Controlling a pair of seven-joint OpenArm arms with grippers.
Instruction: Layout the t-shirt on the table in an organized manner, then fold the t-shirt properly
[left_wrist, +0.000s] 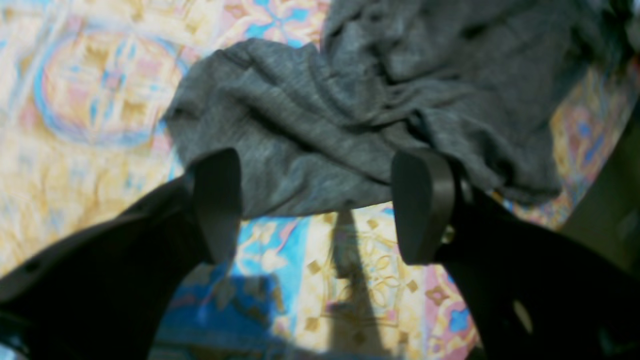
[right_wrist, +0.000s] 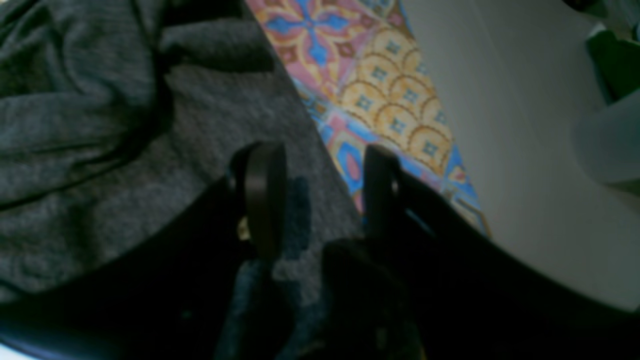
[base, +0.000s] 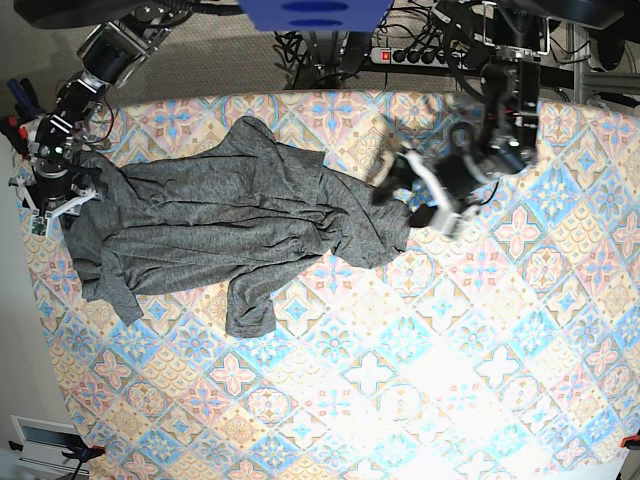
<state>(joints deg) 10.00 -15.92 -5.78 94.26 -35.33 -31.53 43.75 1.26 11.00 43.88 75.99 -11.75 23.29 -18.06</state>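
The dark-grey t-shirt (base: 230, 215) lies crumpled and partly spread across the left half of the table (base: 420, 370), with folds bunched at its right end. My left gripper (base: 403, 200) hovers at that right end. In the left wrist view the left gripper (left_wrist: 320, 205) is partly open, the t-shirt (left_wrist: 350, 100) edge lying just beyond its fingertips (left_wrist: 422, 205), nothing held. My right gripper (base: 62, 200) sits at the shirt's left edge. In the right wrist view its jaws stand partly apart over the t-shirt (right_wrist: 125, 150), with the right gripper (right_wrist: 322, 195) above the cloth's border.
The table's left edge (right_wrist: 450, 150) runs close beside the right gripper, pale floor (right_wrist: 525, 150) beyond it. A power strip and cables (base: 400, 55) lie past the far edge. The near and right parts of the patterned cloth (base: 500, 330) carry nothing.
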